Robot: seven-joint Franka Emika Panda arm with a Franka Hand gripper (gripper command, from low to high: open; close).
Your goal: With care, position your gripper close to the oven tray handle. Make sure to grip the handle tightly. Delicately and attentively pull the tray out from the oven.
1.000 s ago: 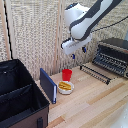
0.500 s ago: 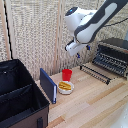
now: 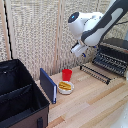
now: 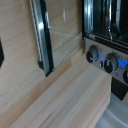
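Black oven (image 3: 116, 50) on the exterior view's right, glass door already open, its handle (image 3: 95, 74) frontmost. No writing readable. Knobs (image 4: 111, 63) only in wrist view — my gripper (image 3: 79, 48) well above the handle, jaws: open.

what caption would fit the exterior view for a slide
White robot arm raised above a wooden table, its gripper apart from the oven tray handle; red cup nearby.
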